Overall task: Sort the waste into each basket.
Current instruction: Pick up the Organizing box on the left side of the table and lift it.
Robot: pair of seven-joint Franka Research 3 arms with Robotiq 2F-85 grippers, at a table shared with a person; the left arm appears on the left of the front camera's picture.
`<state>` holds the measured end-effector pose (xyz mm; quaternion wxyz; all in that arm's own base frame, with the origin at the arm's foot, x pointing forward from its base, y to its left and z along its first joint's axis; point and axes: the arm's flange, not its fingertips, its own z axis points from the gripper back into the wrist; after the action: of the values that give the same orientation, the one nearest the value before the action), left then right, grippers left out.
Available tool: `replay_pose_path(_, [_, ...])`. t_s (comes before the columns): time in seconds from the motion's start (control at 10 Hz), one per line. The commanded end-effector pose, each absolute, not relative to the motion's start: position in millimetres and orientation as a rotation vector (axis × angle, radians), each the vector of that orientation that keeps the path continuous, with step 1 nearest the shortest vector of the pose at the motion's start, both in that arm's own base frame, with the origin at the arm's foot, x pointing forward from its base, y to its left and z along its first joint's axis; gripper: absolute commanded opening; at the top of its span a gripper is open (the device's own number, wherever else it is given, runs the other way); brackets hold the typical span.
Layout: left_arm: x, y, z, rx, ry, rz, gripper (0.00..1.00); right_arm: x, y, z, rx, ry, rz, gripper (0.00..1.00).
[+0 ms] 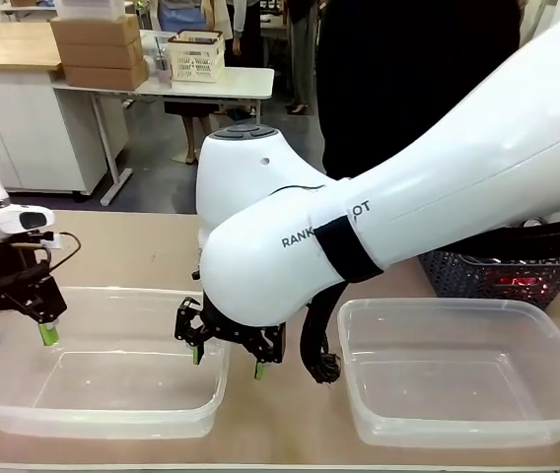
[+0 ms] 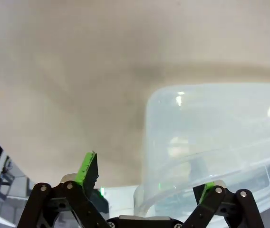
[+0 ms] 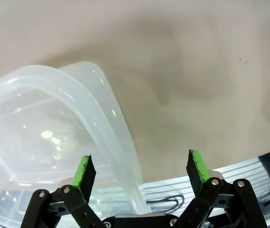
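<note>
Two clear tubs serve as the baskets. My left gripper (image 1: pixel 14 333) is open and straddles the left rim of the left basket (image 1: pixel 103 394). In the left wrist view that basket's (image 2: pixel 211 137) corner runs between the green fingertips (image 2: pixel 88 167) of the left gripper (image 2: pixel 147 183). My right arm reaches across, and its open gripper (image 1: pixel 227 359) straddles the same basket's right rim. The right wrist view shows the rim (image 3: pixel 111 128) passing between the pads of the right gripper (image 3: pixel 140 168). The right basket (image 1: pixel 457 419) holds nothing. Something shiny and red (image 1: pixel 522 283) shows in a dark lattice basket; other waste is hidden.
The dark grey lattice basket (image 1: pixel 457 274) stands behind the right tub, partly under my right arm. A person in dark clothes (image 1: pixel 398 79) stands at the far side. Bare table (image 1: pixel 142 251) lies beyond the left tub.
</note>
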<state>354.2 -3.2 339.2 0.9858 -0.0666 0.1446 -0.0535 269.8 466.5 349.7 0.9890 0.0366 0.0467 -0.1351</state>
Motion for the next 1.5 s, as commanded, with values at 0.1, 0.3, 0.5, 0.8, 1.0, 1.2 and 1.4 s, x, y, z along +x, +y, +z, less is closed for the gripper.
replay_pose_path(0.1, [311.8, -14.9, 307.8, -0.065, 0.228, -0.146, 1.0, 269.9, 475.5, 363.2, 0.031, 0.037, -0.252, 0.88])
replay_pose_path(0.3, [311.6, -12.0, 315.8, -0.087, 0.222, -0.146, 0.44, 273.0, 478.6, 360.9, 0.021, 0.075, -0.272, 0.3])
replay_pose_path(0.5, [309.9, -11.6, 319.4, -0.077, 0.21, -0.138, 0.0, 271.9, 479.0, 361.1, 0.04, 0.079, -0.275, 0.0])
replay_pose_path(0.8, [305.9, -12.0, 323.1, -0.082, 0.197, -0.138, 0.07, 271.6, 479.6, 359.6, 0.047, 0.094, -0.279, 0.0])
replay_pose_path(1.0, [305.8, -12.6, 328.4, -0.079, 0.19, -0.138, 0.0, 272.9, 479.2, 359.9, 0.055, 0.094, -0.287, 0.0])
replay_pose_path(1.2, [306.5, -11.4, 331.4, -0.072, 0.19, -0.124, 0.0, 273.9, 476.9, 360.4, 0.065, 0.103, -0.296, 0.0])
replay_pose_path(1.4, [306.8, -14.9, 338.6, -0.103, 0.184, -0.097, 0.0, 276.2, 469.6, 363.5, 0.067, 0.108, -0.3, 0.0])
